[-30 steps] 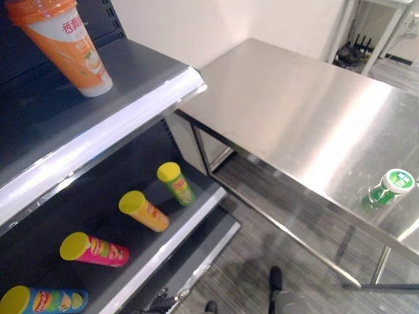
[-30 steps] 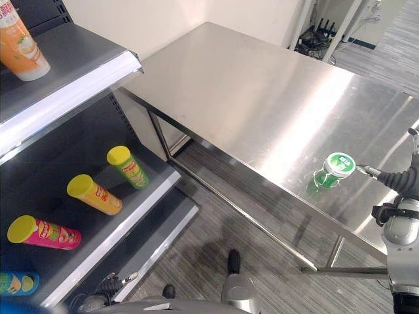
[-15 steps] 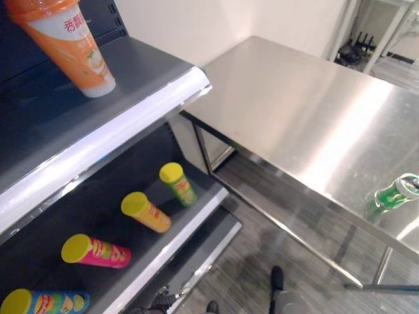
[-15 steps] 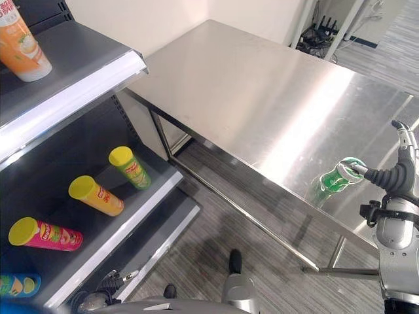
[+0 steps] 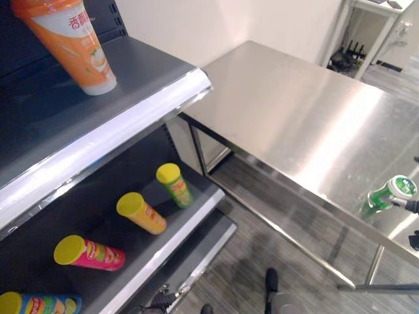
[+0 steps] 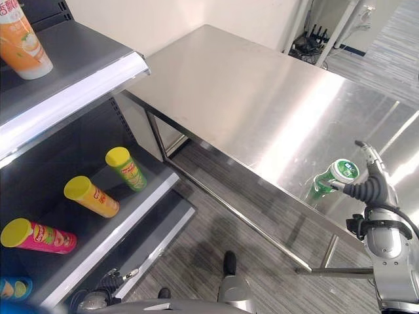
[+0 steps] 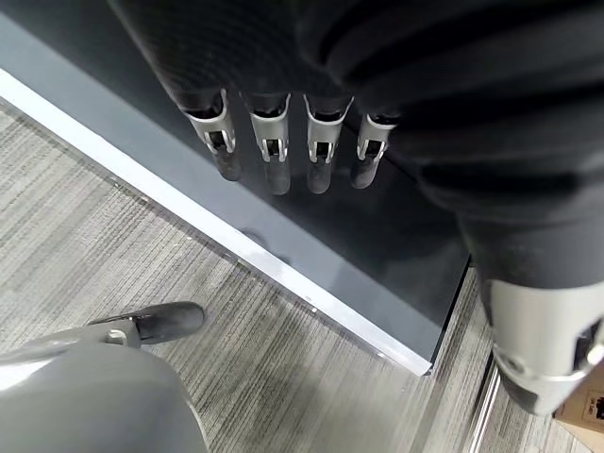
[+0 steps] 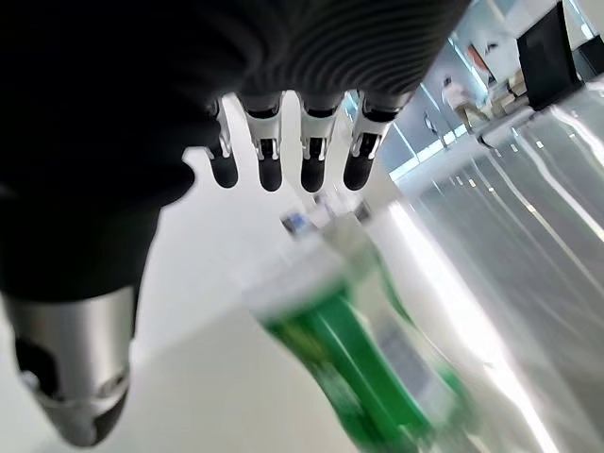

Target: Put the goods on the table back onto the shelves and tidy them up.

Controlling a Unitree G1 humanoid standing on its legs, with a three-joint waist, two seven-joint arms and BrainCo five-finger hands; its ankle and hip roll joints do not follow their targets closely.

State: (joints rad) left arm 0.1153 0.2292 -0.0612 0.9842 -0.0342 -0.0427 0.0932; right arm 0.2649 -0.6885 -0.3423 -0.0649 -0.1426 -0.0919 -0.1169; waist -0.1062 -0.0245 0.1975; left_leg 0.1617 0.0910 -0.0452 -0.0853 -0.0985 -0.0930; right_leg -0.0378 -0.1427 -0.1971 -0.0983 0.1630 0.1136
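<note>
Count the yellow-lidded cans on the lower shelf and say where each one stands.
4, all standing upright in a row: green can nearest the table, orange can next, pink can after it, blue can at the view's edge. More may lie beyond the edge.

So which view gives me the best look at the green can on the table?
The right eye view: the green can shows whole, tilted, with the right hand beside it. The left eye view has it near the frame edge; the right wrist view shows it close but blurred.
</note>
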